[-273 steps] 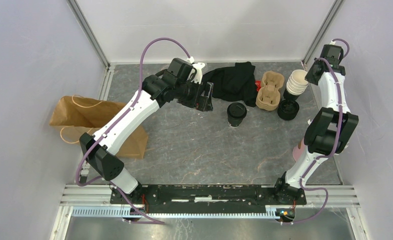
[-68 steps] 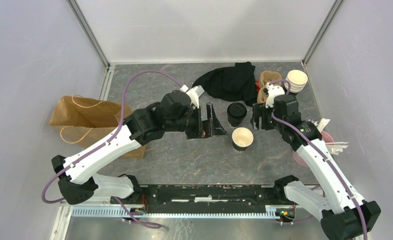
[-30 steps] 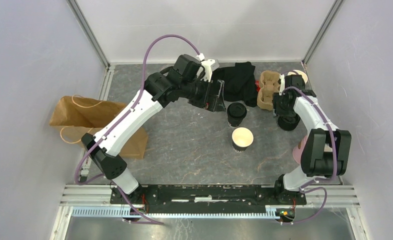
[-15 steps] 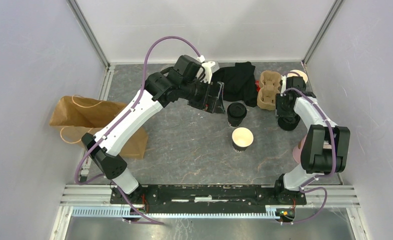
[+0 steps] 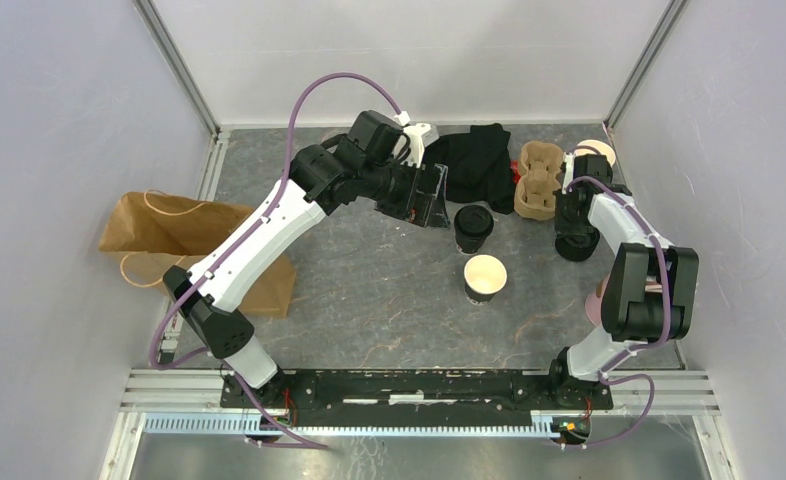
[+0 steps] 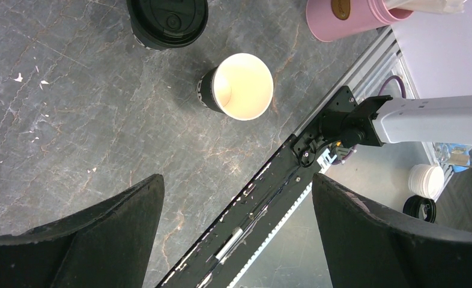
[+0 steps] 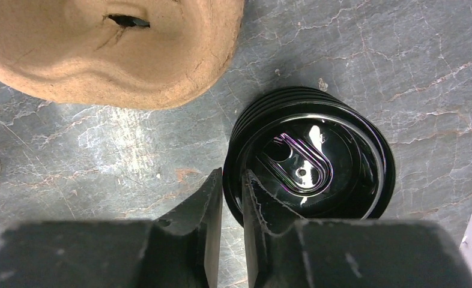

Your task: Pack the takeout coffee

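Right gripper (image 7: 232, 180) pinched almost shut on the rim of the lid stack (image 7: 317, 162), far right; left gripper (image 6: 236, 180) gaped wide, empty. Capped cup (image 5: 473, 225) stood mid-table, open cup (image 5: 485, 277) just nearer. The nested lids could lift together or slip free

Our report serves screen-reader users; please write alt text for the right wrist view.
The right hand, fingers nearly closed, straddles the left rim of a stack of black lids on a grey table. A brown pulp cup carrier lies at upper left.
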